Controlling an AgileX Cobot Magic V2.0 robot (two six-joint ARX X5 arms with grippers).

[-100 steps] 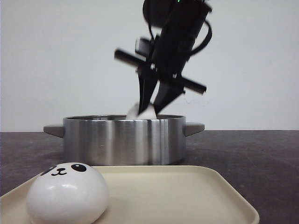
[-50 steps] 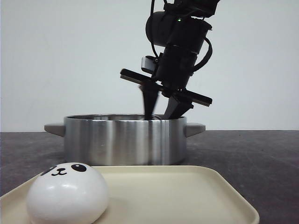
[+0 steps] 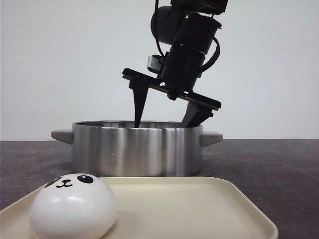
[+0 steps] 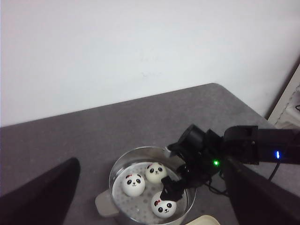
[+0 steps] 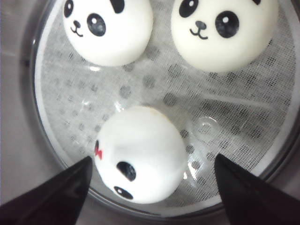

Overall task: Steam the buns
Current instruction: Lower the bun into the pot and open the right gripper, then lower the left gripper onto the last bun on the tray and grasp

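- Behind your workspace stands a plain white wall, and the dark grey table carries a steel pot with a cream tray in front of it.
- Your right gripper hangs over the pot with its jaws spread wide, both fingertips dipping just below the rim and holding nothing.
- Look through the right wrist camera: a bun with a red bow lies on the mesh liner between the spread fingers, apart from both.
- That bun is tipped on its side, its face turned sideways toward one finger rather than upward.
- Two more buns sit deeper in the pot, one beside the other, apart from each other and from the bow bun; their faces turn upward toward the camera.
- The fourth bun rests on the tray's left front corner, upright on its flat base, face aimed up and left.
- From the left wrist camera your left gripper is well back from the pot, looking down on it; its dark fingers stand far apart with nothing between them.
- The right arm reaches across the pot's rim and covers part of the opening in that view.
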